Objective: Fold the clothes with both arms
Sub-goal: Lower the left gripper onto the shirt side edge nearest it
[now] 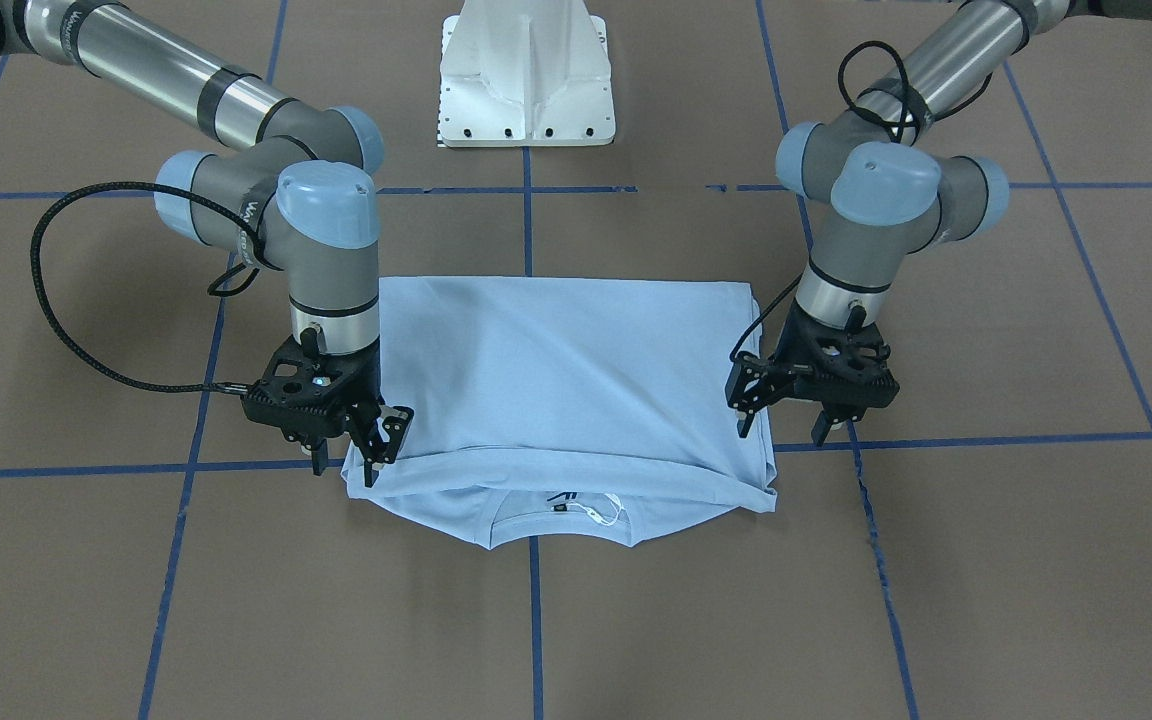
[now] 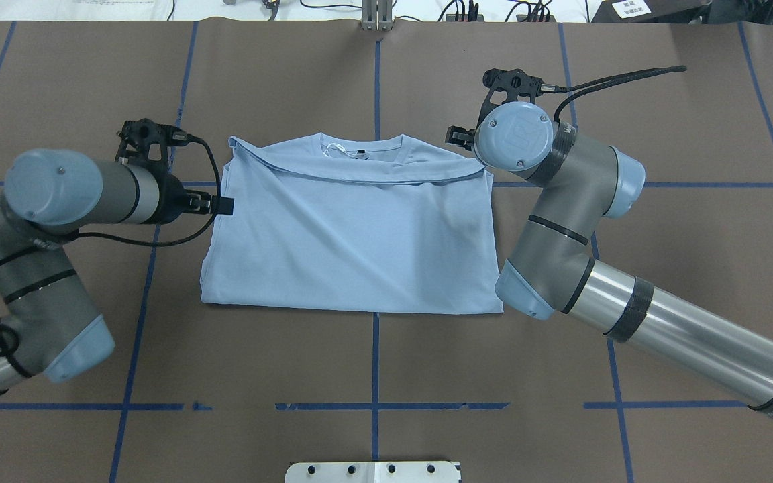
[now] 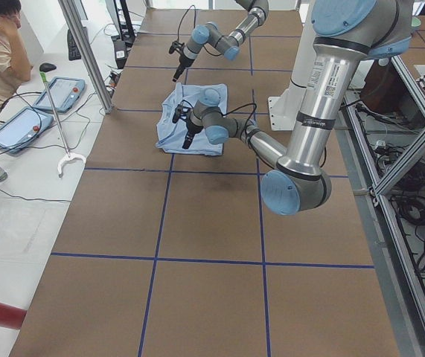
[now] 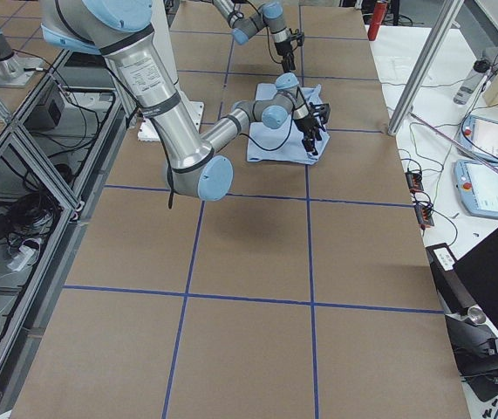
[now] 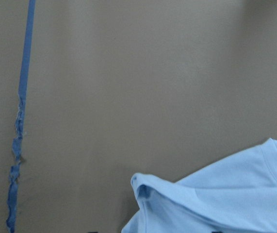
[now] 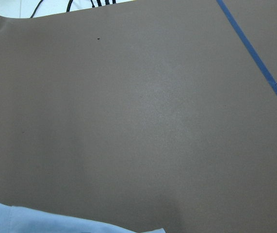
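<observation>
exterior front-facing view: folded t-shirt (image 1: 556, 380) lies flat on table (image 1: 986, 600), long axis left-right, between left gripper (image 1: 781, 430) and right gripper (image 1: 344, 468), both jaws apart, empty, equally near its short edges by the collar (image 1: 561, 522).

Light blue T-shirt (image 1: 556, 370); brown table (image 1: 986, 560) with blue grid lines (image 1: 535, 630).

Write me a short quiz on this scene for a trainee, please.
1. True or false: the T-shirt lies folded, its collar peeking out beyond the fold.
2. The left pincer is: A) open at the shirt's edge; B) shut on a sleeve; C) out of view.
3. Fill in: the lines on the table are ___.
Key: 1 true; 2 A; 3 blue.
</observation>
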You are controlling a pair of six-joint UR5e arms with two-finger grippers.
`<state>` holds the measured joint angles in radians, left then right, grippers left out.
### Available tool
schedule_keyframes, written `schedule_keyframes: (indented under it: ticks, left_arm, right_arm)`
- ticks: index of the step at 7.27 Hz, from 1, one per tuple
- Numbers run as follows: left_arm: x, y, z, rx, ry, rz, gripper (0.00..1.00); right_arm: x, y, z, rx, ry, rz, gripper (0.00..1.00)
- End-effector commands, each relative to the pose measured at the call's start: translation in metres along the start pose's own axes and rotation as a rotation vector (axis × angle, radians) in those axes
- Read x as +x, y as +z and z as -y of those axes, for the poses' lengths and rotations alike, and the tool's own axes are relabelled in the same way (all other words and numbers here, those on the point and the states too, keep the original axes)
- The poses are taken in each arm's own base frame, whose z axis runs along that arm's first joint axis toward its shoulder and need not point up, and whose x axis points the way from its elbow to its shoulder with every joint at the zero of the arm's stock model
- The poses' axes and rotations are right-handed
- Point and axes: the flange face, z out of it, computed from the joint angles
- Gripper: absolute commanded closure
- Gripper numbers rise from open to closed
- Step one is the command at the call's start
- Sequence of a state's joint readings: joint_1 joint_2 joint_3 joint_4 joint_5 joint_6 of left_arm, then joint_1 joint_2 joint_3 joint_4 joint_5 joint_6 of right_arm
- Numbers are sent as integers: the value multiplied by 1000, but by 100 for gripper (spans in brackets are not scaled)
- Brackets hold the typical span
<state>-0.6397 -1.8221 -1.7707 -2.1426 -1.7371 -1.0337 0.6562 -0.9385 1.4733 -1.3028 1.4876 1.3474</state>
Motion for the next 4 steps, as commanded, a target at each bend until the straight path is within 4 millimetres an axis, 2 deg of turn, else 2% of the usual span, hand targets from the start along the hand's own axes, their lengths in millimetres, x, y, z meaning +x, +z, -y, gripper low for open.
schedule_keyframes:
  ticks: [1,2,3,4]
  left_arm:
    - [11,1,-76,-27,-81,-39,22]
    - [19,7,-96,-38,-100,-40,50]
    - [15,10,-106,-53,-97,-31,56]
    - [12,11,-108,-56,-95,-26,57]
  right_arm:
    - [1,1,0,3,-1,5,0]
    - [1,1,0,2,0,4,0]
    - [1,1,0,2,-2,4,0]
    - [1,1,0,3,-1,5,0]
